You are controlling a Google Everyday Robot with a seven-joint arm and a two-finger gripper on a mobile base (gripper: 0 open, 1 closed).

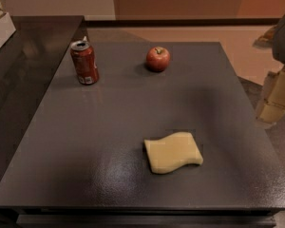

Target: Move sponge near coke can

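Note:
The sponge (pixel 173 152), a flat pale yellow pad with wavy edges, lies on the dark table (pixel 109 127) at the front, right of centre. The coke can (pixel 84 62), red with a silver top, stands upright at the back left of the table. My gripper (pixel 274 96) shows at the right edge of the camera view, beyond the table's right side and partly cut off. It is well to the right of the sponge, far from the can, and holds nothing that I can see.
A red apple (pixel 158 59) sits at the back of the table, right of the can. A dark counter (pixel 28 46) adjoins the table on the left, with a white object (pixel 0 30) on it. Tan floor lies behind.

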